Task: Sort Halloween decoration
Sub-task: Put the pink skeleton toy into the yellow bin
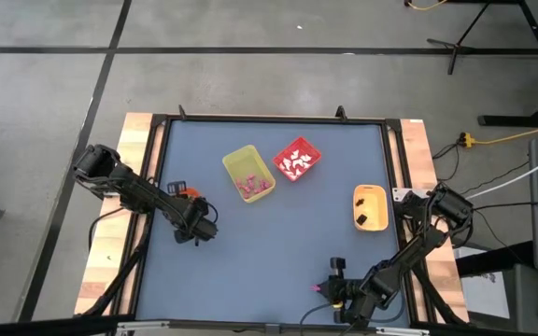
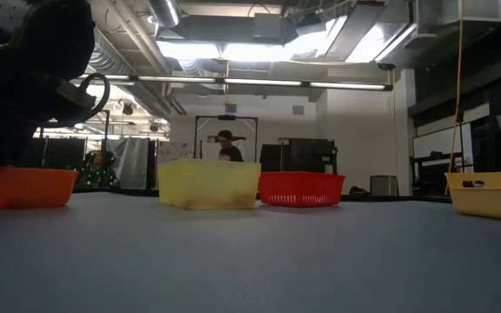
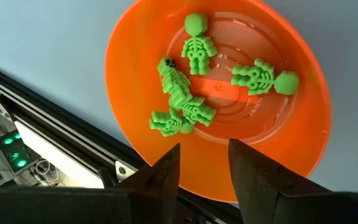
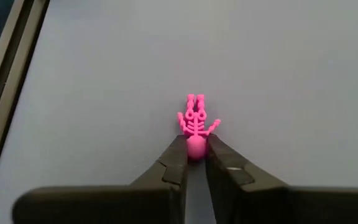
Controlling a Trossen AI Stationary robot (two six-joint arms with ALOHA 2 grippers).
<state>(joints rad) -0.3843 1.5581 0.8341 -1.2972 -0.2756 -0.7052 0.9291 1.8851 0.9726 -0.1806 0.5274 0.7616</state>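
Pink skeleton [image 4: 196, 127]: held by the head between the right gripper [image 4: 195, 154] fingertips, body and legs sticking out past them over bare table. In the high view it shows only as a pink speck [image 1: 318, 288] at the gripper tip, near the table's front edge, well apart from every bin.

Handling, judged: hard moulded plastic, very light, thin limbs. Head is the roundest, thickest part, so the present hold looks sound; ribs or legs would give less to pinch and could twist out. Smooth surface, so it may pivot about the head during travel. Little fragility risk beyond bending a limb.

Likely destination: yellow bin [image 1: 247, 174], which already holds pink pieces; it stands mid-table, just beside the red bin [image 1: 296, 159] with white pieces. Transfer not yet made. A small drop height should do, since the piece could bounce.

Other sorted items: green skeletons [image 3: 185, 93], several, lying loose in the orange bowl [image 3: 303, 130] at the left side of the table. Tray [image 1: 370, 206] at the right side holds black pieces.

Left gripper [image 3: 202, 163]: hovers over the near rim of the bowl, fingers parted with nothing between them.

Right gripper: clamped on the pink skeleton, low over the table [image 1: 278, 247].

Low view: a person [image 2: 227, 146] stands in the room far behind the bins
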